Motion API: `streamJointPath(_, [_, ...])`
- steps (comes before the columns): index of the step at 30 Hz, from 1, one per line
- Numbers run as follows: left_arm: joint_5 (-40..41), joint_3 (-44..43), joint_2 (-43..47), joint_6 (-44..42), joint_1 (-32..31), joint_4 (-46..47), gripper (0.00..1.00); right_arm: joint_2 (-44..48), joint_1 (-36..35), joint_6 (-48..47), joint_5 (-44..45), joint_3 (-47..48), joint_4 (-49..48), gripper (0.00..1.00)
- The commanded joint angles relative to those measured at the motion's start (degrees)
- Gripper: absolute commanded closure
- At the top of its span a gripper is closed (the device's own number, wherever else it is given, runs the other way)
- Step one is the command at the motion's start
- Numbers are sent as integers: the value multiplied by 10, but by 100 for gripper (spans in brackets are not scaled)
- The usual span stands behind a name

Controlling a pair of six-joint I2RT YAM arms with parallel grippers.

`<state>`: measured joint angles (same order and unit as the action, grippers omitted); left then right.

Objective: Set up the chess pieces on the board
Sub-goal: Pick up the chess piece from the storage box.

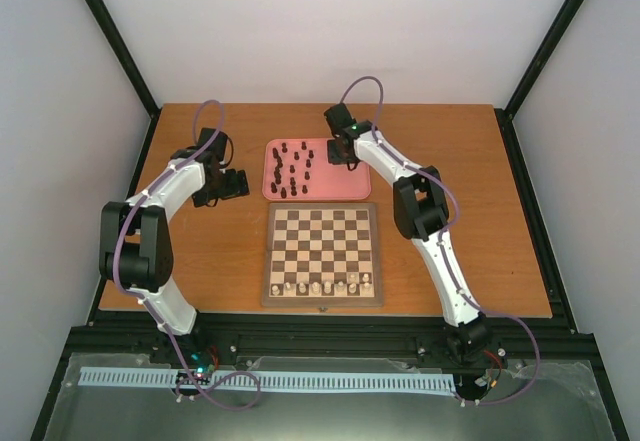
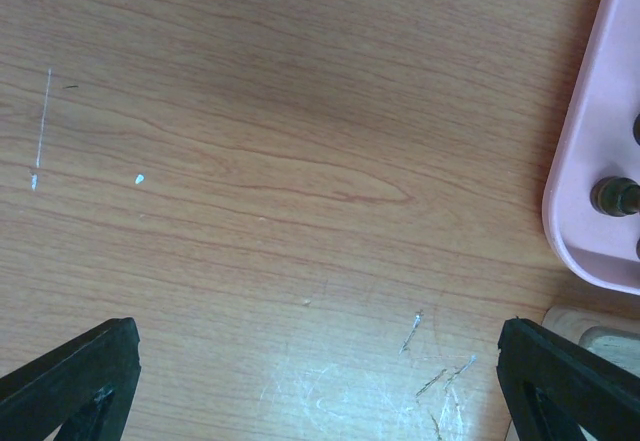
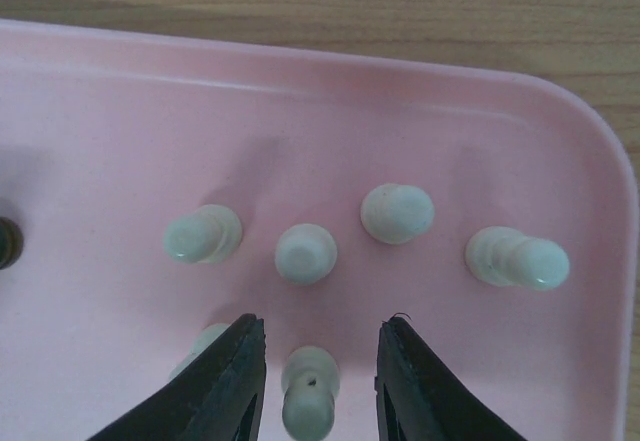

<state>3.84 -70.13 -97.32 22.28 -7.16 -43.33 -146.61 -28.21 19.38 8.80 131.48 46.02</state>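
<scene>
Top external view: the board (image 1: pixel 322 231) lies centrally on the bench (image 1: pixel 215 261), cream pieces (image 1: pixel 325 286) along its near row, their types too small to be read. Dark pieces (image 1: pixel 287 168) stand in the pink tray (image 1: pixel 315 194), whose right end is masked by the right tool (image 1: pixel 345 155). Right wrist view alone shows cream pieces there, one cut off by the frame between the spread fingers (image 3: pixel 225 396), untouched. The left tool (image 2: pixel 318 329) is held wide apart over the bench.

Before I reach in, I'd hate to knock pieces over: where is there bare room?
Bare: the table between the left arm and the board; the table right of the right arm; the board's middle and far rows. Crowded: the pink tray, under the right claw, and the board's near row of white pieces.
</scene>
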Motion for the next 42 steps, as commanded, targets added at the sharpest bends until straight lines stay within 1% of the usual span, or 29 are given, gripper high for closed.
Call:
streamJointPath(1, [6, -6, 15, -12, -2, 6, 0, -19, 6, 1, 3, 20, -2, 68])
streamJointPath(9, [6, -5, 13, -10, -2, 8, 0, -21, 8, -1, 1, 23, 2, 76])
streamJointPath(11, [5, -6, 12, -9, -2, 7, 0, -21, 8, -3, 2, 23, 3, 82])
streamJointPath(13, [5, -6, 12, -10, -3, 7, 0, -20, 8, -5, 1, 23, 4, 84])
streamJointPath(21, [6, -4, 14, -9, -2, 7, 0, -7, 8, -12, -1, 22, 13, 90])
streamJointPath(25, [10, -5, 15, -9, -2, 4, 0, 36, 6, -18, -2, -6, 16, 91])
streamJointPath(27, [12, -5, 16, -10, -2, 4, 0, 75, 2, -22, -7, -49, 14, 91])
streamJointPath(29, [14, -6, 17, -9, -2, 2, 0, 127, -10, -27, -6, -116, 8, 91])
streamJointPath(34, [19, -10, 20, -10, -2, -1, 0, 291, -60, -4, -16, -327, -26, 91])
streamJointPath(38, [21, -15, 20, -9, -2, -2, 0, 408, -127, 26, -32, -476, -33, 91])
streamJointPath(42, [21, -13, 23, -9, -2, 0, 0, 504, -196, 60, -46, -593, -49, 91])
